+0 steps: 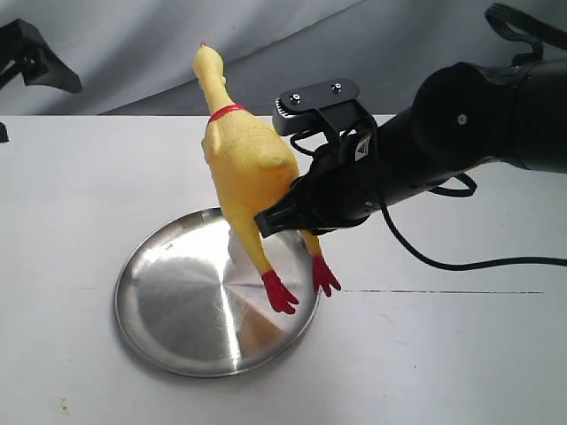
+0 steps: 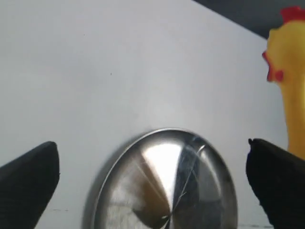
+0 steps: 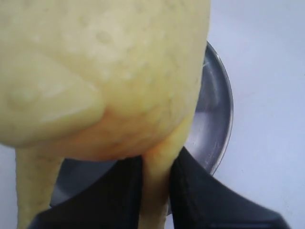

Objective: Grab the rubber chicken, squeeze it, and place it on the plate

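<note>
The yellow rubber chicken (image 1: 244,164) hangs upright above the steel plate (image 1: 177,305), head up, red feet dangling over the plate's right rim. My right gripper (image 1: 297,212) is shut on the chicken's leg just under the plump body (image 3: 105,71); in the right wrist view the black fingers (image 3: 193,191) pinch the thin yellow leg (image 3: 155,186). My left gripper (image 2: 152,191) is far apart from it, open and empty, with its fingertips (image 2: 28,183) framing the plate (image 2: 200,164). The chicken's head and red comb (image 2: 286,52) show at that view's edge.
The white tabletop (image 1: 443,354) stretches around the plate. A grey cloth backdrop (image 1: 133,44) hangs behind. A black cable (image 1: 461,263) trails from the right arm across the table. My dark left gripper is at the far left.
</note>
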Available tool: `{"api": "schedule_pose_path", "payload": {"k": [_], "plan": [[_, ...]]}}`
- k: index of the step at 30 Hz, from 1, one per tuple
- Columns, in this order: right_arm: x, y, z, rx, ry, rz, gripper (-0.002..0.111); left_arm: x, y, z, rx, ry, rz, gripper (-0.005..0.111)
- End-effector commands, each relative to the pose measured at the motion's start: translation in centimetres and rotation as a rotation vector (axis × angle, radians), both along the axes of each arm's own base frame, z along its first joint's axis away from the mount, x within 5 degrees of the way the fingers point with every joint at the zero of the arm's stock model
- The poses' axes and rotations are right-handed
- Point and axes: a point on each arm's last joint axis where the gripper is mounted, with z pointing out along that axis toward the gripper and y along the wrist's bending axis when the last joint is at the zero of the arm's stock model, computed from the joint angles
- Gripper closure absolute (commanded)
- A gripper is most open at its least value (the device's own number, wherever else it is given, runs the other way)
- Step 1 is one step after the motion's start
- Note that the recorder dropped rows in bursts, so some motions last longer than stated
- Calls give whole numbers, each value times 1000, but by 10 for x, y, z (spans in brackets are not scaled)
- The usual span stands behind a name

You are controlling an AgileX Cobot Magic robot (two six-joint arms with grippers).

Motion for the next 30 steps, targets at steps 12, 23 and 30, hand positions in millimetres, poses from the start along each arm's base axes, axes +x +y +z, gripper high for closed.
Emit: {"api": "schedule_pose_path", "payload": {"k": [12, 23, 30], "plan": [[9, 23, -3, 221, -32, 38, 108, 16, -37, -22, -479, 39, -331, 2], [5, 30, 0, 318, 15, 54, 108, 17, -41, -18, -509, -42, -427, 2], [6, 31, 2, 340, 0, 55, 108, 17, -46, -18, -525, -54, -449, 2]]}}
